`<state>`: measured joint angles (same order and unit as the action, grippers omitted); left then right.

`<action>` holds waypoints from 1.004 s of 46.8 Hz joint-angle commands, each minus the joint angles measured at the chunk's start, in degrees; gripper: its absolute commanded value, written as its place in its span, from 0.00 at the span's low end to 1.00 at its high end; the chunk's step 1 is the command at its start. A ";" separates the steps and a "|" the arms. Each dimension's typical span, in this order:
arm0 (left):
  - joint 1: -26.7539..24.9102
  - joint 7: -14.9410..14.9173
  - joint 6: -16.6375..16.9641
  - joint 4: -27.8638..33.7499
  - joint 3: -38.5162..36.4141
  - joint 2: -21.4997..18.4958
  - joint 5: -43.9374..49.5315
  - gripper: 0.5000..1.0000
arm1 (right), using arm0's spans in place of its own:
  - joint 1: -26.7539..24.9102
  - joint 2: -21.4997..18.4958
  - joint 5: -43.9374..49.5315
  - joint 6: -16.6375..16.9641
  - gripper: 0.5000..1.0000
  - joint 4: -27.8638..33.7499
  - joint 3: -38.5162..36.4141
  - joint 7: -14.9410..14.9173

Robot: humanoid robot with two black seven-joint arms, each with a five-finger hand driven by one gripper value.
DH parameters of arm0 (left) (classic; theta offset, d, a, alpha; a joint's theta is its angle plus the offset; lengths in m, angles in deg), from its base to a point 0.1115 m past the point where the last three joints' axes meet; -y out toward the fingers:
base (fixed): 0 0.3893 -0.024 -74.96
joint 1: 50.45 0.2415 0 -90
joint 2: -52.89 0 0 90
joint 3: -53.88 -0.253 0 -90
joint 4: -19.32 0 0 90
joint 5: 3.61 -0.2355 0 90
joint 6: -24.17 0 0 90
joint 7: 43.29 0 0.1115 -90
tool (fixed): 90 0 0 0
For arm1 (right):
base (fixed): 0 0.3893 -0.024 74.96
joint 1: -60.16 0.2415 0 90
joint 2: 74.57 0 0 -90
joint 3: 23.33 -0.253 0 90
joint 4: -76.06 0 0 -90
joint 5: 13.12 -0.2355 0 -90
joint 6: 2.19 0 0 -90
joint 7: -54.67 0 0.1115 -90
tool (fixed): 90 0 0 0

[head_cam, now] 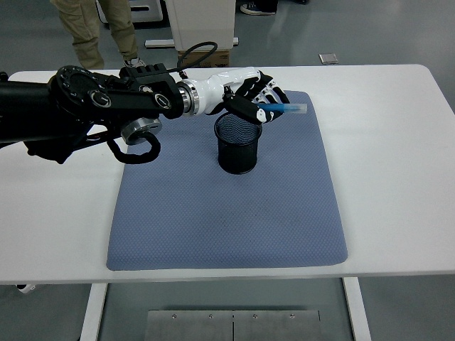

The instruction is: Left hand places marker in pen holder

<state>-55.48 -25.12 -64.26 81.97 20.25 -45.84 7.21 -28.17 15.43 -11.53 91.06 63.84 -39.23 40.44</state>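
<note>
Most of the blue marker (282, 109) is covered by the fingers; only its right end pokes out, lying nearly level. A person's legs (92, 32) are cut off at the top edge. One black mesh pen holder (238, 143) stands on one blue-grey mat (226, 185) on the white table (391, 149). The left hand (250, 96) clasps the marker just above the holder's far rim.

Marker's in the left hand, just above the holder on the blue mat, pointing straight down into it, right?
Not quite. The head view shows the marker lying close to level, its tip pointing toward the picture's right, not straight down. The rest holds: the left hand grips it just above the holder, which stands on the blue mat.
</note>
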 commanded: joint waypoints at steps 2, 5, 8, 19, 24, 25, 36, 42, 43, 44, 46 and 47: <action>0.63 1.87 -1.04 0.01 -0.03 -0.50 2.62 0.00 | 0.00 0.00 0.00 0.00 1.00 0.00 -0.01 -0.01; 0.90 3.01 -1.13 0.01 -0.03 -0.67 3.58 0.01 | 0.00 0.00 0.00 0.00 1.00 0.00 -0.01 -0.01; 1.51 3.72 -1.22 0.01 -0.03 -0.76 4.03 0.03 | 0.00 0.00 0.00 0.00 1.00 0.00 -0.01 -0.01; 2.92 3.81 -1.83 0.01 0.06 -0.94 6.84 0.24 | 0.00 0.00 0.00 0.00 1.00 0.00 -0.01 -0.01; 3.45 3.81 -1.74 0.01 0.06 -0.94 7.19 0.37 | 0.00 0.00 0.00 0.00 1.00 0.00 -0.01 0.07; 3.45 3.81 -1.74 -0.08 0.06 -0.94 7.19 0.37 | 0.00 0.00 0.00 0.00 1.00 0.00 -0.01 -0.01; 3.80 3.81 -1.74 -0.08 0.06 -1.03 7.10 0.54 | 0.00 0.00 0.00 0.00 1.00 0.00 -0.01 -0.01; 3.45 3.81 -1.92 -0.08 0.15 -2.25 7.10 0.62 | 0.00 0.00 0.00 0.00 1.00 0.00 -0.01 -0.01; 3.36 3.81 -1.83 -0.08 0.15 -2.43 7.10 0.65 | 0.00 0.00 0.00 0.00 1.00 0.00 -0.01 -0.01; 3.27 3.81 -1.83 -0.08 0.24 -2.43 7.10 0.69 | 0.00 0.00 0.00 0.00 1.00 0.00 -0.01 -0.01; 3.10 3.81 -1.83 -0.08 0.59 -2.78 7.10 0.79 | 0.00 0.00 0.00 0.00 1.00 0.00 -0.01 -0.01; 3.10 3.81 -1.83 -0.08 0.94 -3.05 7.10 0.84 | 0.00 0.00 0.00 0.00 1.00 0.00 -0.01 -0.01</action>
<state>-52.19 -21.30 -66.11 81.87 20.49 -48.35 14.32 -28.17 15.43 -11.53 91.06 63.84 -39.24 40.44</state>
